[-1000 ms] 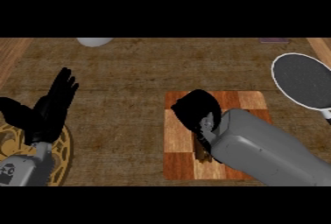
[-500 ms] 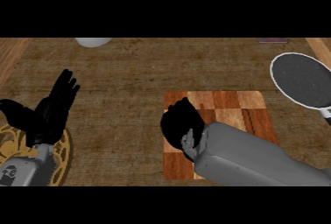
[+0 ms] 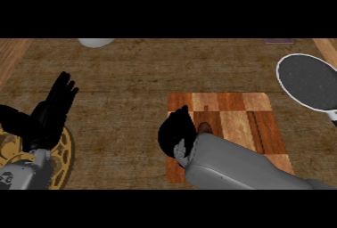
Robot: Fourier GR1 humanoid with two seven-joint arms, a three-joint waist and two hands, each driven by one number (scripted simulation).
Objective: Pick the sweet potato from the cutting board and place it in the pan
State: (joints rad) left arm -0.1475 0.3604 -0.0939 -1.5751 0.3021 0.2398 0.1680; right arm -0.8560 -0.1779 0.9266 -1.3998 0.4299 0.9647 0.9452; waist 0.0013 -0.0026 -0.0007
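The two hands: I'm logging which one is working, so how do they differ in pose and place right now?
The right hand is curled over the cutting board, with what looks like the brownish sweet potato showing beside it; the left hand has straight fingers pointing up and holds nothing. The right hand sits at the board's left side, while the left hand rests near the view's left edge, above a patterned plate. Both are black on grey forearms.

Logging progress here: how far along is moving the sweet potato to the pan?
Early stage. Done: the right hand has reached the cutting board and curls over the sweet potato, of which only a brown bit shows. In hand: the grasp. Left: lifting and carrying it to the pan, which holds nothing. The left hand rests open.
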